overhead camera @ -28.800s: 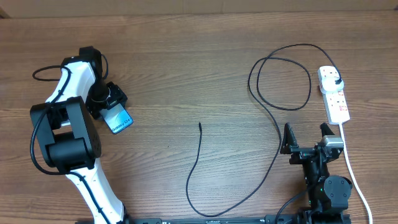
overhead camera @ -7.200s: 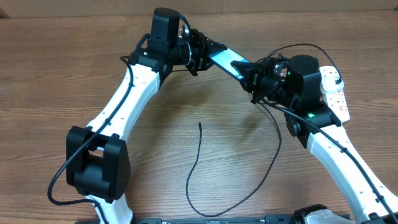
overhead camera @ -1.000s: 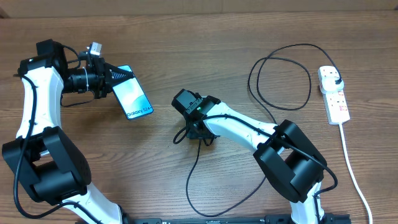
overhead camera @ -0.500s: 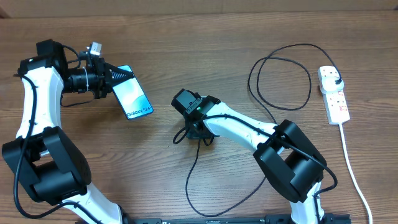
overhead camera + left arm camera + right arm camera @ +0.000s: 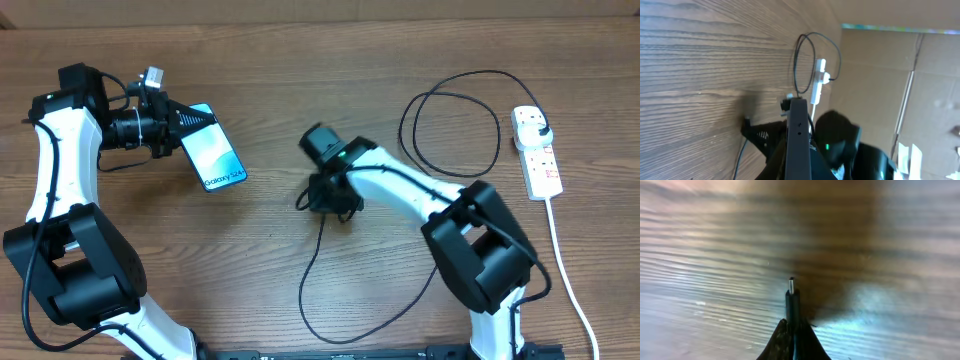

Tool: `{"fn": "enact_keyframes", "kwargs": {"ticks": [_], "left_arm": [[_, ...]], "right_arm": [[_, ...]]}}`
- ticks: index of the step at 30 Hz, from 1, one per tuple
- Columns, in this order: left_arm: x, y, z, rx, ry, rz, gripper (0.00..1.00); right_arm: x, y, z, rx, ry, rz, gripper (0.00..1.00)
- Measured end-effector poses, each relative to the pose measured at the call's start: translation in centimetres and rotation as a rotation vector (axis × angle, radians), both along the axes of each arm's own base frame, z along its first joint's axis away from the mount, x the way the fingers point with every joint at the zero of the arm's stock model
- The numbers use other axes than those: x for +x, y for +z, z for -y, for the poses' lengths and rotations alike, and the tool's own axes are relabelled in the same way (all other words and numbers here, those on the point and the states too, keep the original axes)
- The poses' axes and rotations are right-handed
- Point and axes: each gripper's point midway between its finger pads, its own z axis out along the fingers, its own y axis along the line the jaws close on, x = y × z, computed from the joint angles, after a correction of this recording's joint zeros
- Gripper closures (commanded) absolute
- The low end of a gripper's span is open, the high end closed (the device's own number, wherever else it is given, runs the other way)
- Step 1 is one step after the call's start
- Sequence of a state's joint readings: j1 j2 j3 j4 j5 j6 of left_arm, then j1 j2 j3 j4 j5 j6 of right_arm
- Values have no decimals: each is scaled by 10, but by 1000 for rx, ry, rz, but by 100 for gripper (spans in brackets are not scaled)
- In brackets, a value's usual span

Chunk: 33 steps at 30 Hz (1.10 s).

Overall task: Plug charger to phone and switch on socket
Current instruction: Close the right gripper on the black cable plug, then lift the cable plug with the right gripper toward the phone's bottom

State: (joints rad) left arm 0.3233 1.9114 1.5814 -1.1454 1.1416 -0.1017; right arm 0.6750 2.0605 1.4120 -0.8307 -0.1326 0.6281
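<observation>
My left gripper (image 5: 185, 135) is shut on the phone (image 5: 212, 157), holding it off the table at the left with its light-blue screen up and tilted. In the left wrist view the phone (image 5: 798, 131) shows edge-on between the fingers. My right gripper (image 5: 325, 198) hangs over the table's middle, shut on the connector end of the charger (image 5: 303, 300). The small tip (image 5: 791, 284) sticks out past the closed right gripper (image 5: 793, 327). The thin black cable loops away to the black plug (image 5: 541, 126) seated in the white socket (image 5: 540, 165) at the far right.
The cable makes a wide loop (image 5: 450, 122) at the back right, which shows with the socket (image 5: 818, 84) in the left wrist view. The socket's thick white cord (image 5: 565, 270) runs down the right edge. Cardboard stands behind the table.
My right gripper has moved left and down and now has the cable's connector end pinched in it. The left arm has lifted the phone.
</observation>
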Motion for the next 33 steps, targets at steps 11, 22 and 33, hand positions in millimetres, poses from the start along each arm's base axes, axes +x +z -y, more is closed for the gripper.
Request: {"fn": "enact_keyframes", "kwargs": {"ticks": [11, 22, 33], "left_arm": [[7, 46, 12, -236, -37, 156, 95], [17, 66, 11, -322, -51, 221, 95], [63, 91, -1, -289, -6, 273, 96]], "right_arm": [[22, 123, -56, 650, 182, 63, 96], [-5, 196, -89, 1087, 439, 21, 96], [-1, 227, -98, 1203, 465, 27, 96]]}}
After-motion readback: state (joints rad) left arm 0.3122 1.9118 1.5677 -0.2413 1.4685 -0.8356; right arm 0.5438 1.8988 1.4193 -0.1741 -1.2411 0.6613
